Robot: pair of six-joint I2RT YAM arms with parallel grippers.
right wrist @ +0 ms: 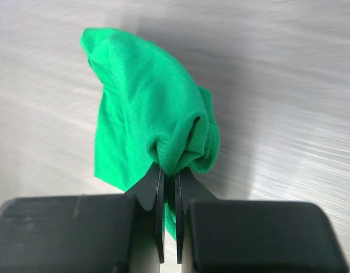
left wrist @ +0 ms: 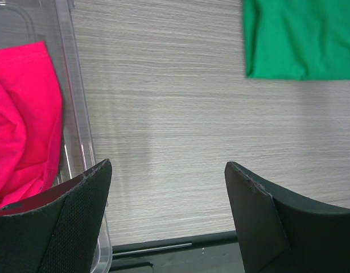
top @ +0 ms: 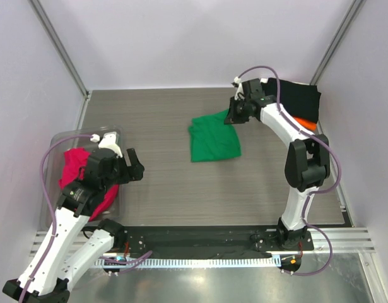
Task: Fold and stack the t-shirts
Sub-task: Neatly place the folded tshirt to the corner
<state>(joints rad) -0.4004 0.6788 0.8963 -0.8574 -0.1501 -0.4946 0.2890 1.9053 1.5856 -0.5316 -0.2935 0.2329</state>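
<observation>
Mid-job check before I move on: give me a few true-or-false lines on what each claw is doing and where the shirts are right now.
1. The right claw is shut on a bunched edge of the green shirt. True.
2. The left claw grips the pink shirt. False: it is open and holds nothing, over the bare table beside the bin.
3. The pink shirt lies in the clear bin. True.
4. The green shirt sits stacked on the black shirt. False: it hangs from the right claw, apart from the black one, nearer the middle.
</observation>
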